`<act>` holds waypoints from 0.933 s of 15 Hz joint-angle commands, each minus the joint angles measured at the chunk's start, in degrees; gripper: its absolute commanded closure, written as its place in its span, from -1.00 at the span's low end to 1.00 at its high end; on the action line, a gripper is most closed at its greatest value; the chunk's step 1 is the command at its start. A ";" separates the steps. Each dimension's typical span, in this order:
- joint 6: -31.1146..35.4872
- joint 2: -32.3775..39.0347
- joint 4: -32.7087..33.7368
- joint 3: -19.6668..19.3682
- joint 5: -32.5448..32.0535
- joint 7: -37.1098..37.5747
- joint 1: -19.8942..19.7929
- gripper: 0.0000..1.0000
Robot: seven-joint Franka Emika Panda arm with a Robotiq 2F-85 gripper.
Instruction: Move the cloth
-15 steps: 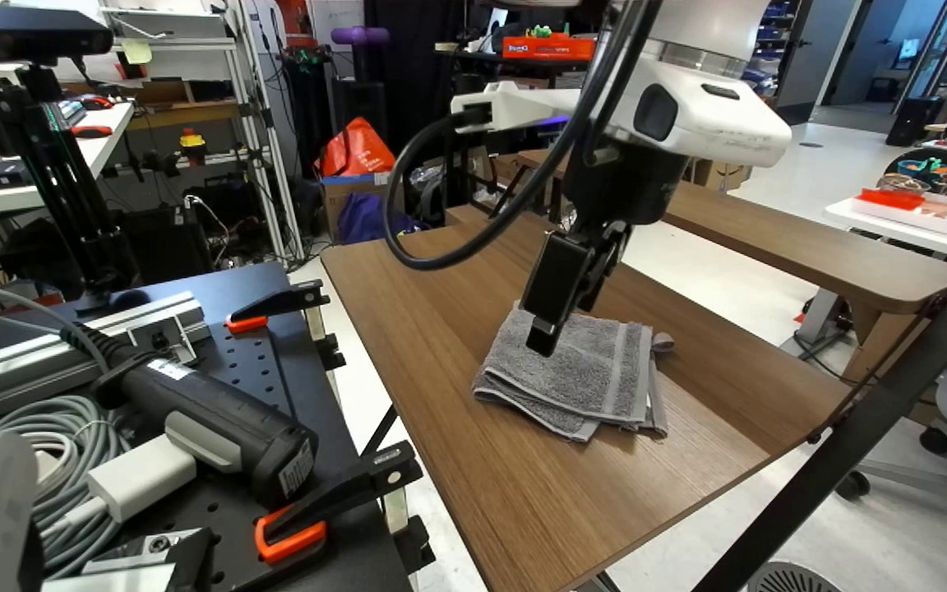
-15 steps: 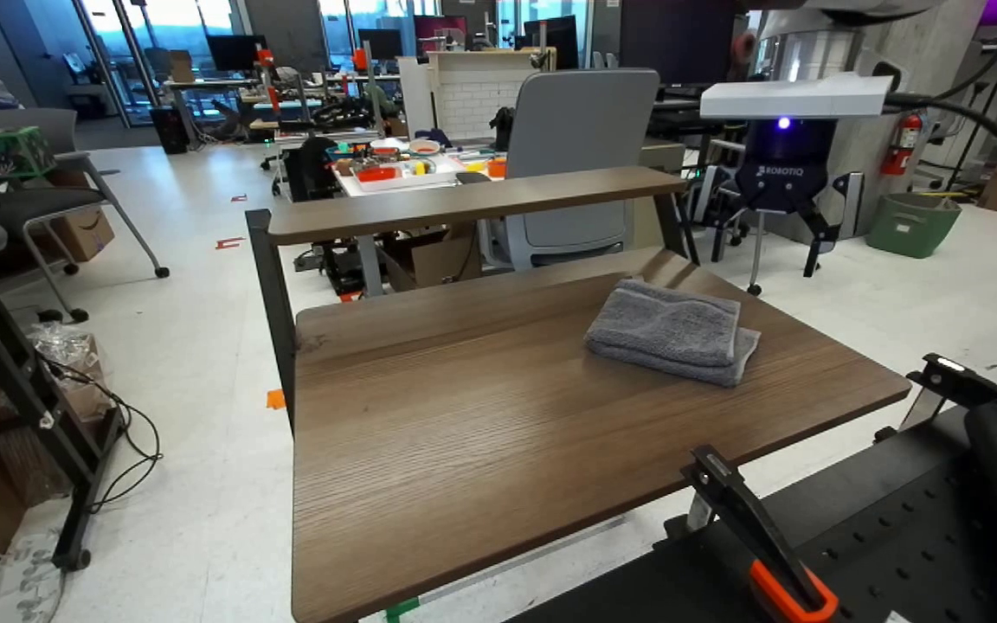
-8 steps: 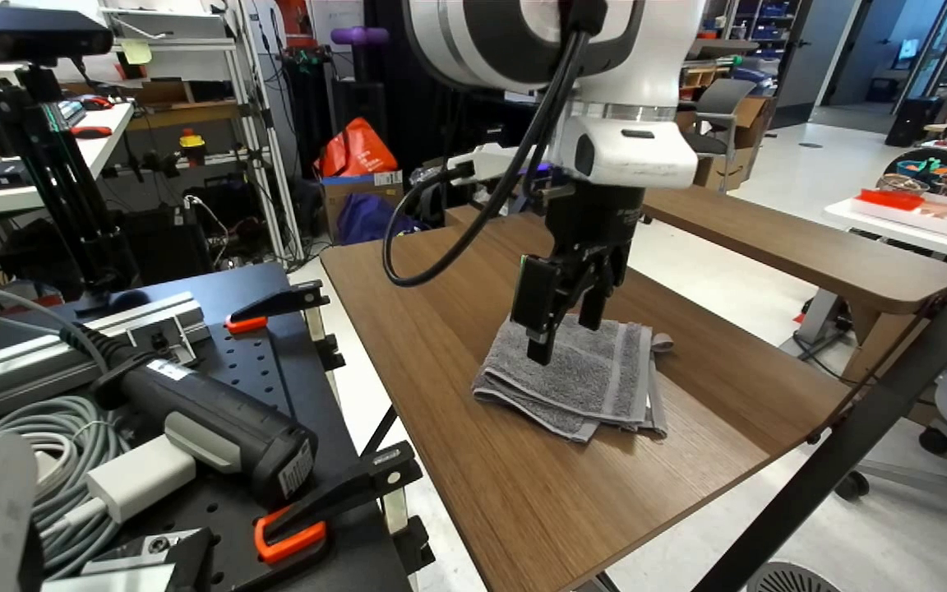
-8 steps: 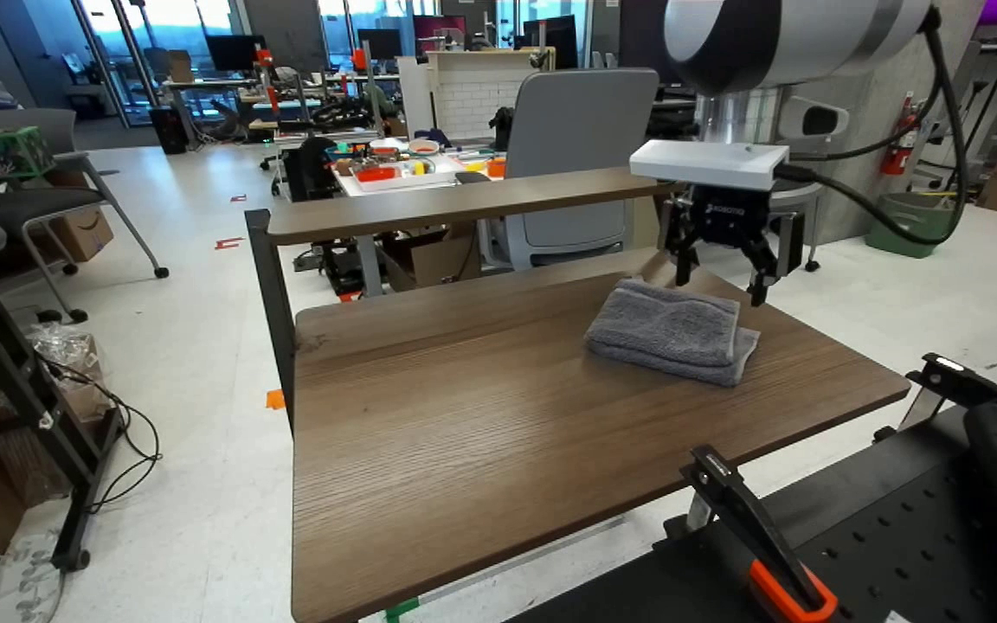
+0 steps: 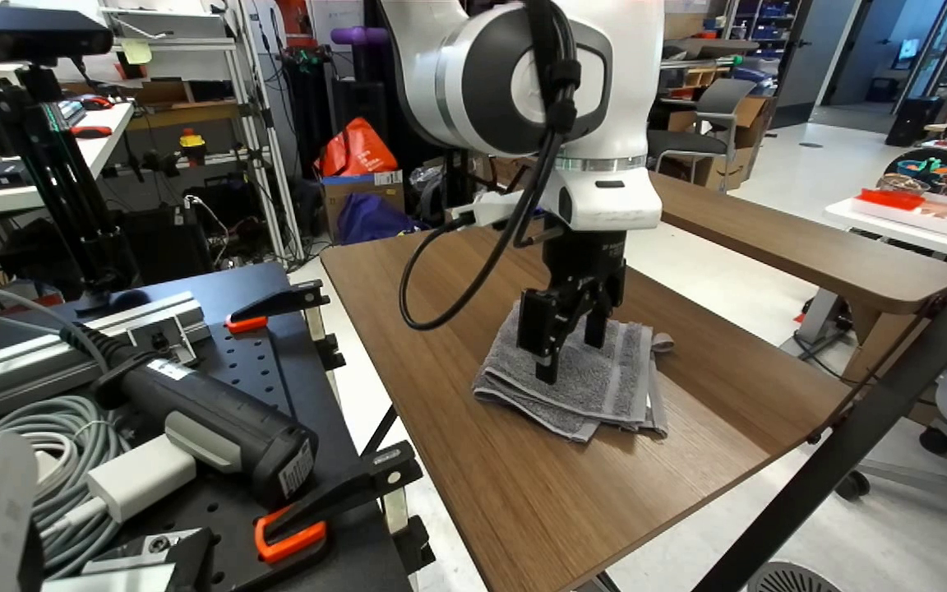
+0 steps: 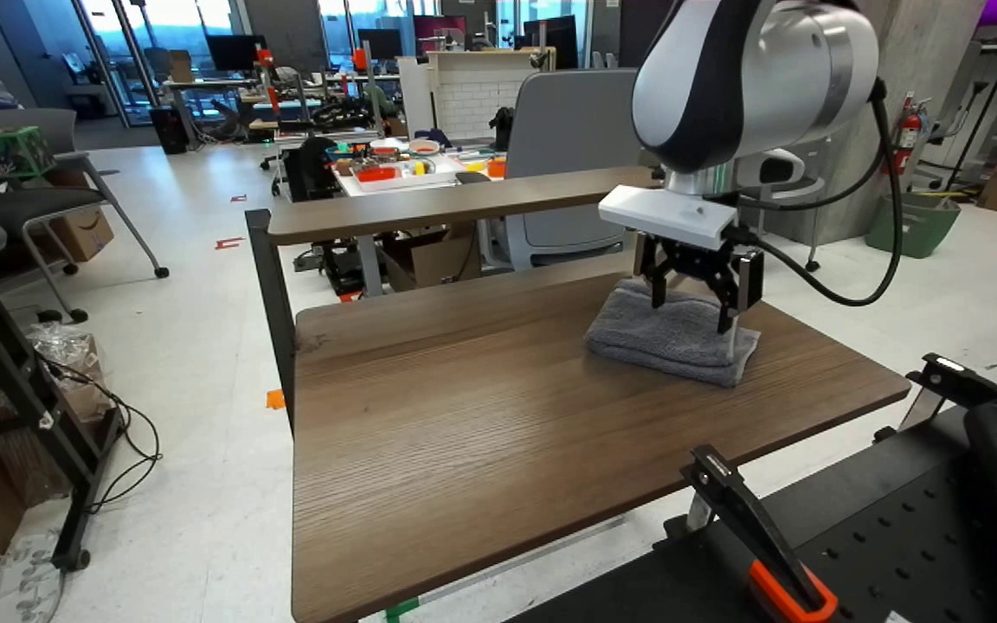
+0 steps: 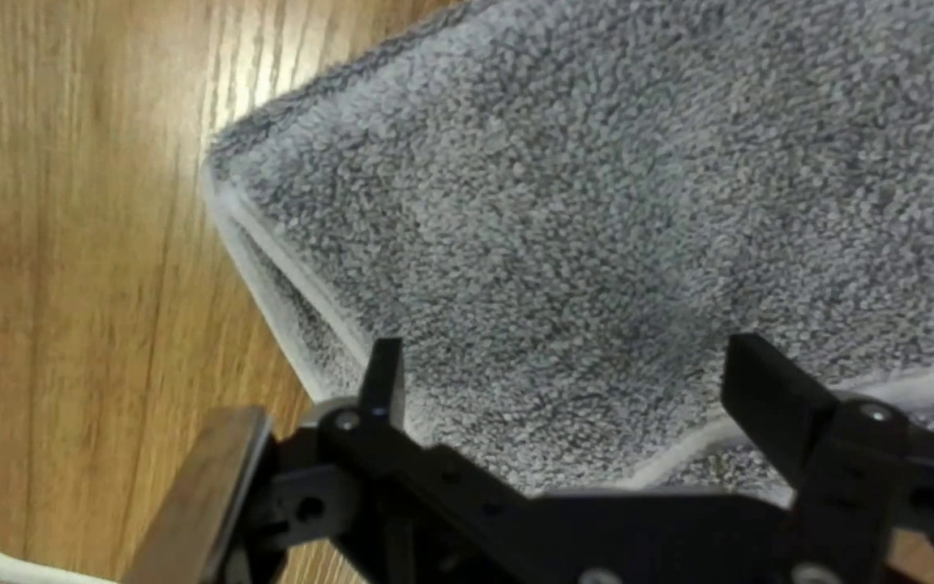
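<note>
A white-and-black jointed robot arm [image 6: 767, 95] hangs over a brown wood-grain tabletop [image 6: 464, 450], its black two-fingered pincer [image 5: 572, 360] spread wide above a grey, folded terry cloth [image 7: 556, 243]. The cloth lies flat on the tabletop in both exterior views, its layered edges slightly out of line. In the wrist view, the fingers [image 7: 767, 397] stand well apart over the looped fabric, a pale hem passing beneath one of them; whether their tips touch the cloth cannot be told. A raised brown shelf [image 6: 464, 205] runs along one side of the tabletop, one of its ends near the cloth. Beside the opposite side, with white floor [image 5: 358, 370] between, a black perforated bench [image 5: 358, 552] carries black-and-orange clamps [image 5: 342, 497] and coiled grey cable [image 5: 91, 421].
</note>
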 commanded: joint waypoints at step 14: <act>1.36 10.14 15.04 7.82 0.52 -4.10 6.53 -1.00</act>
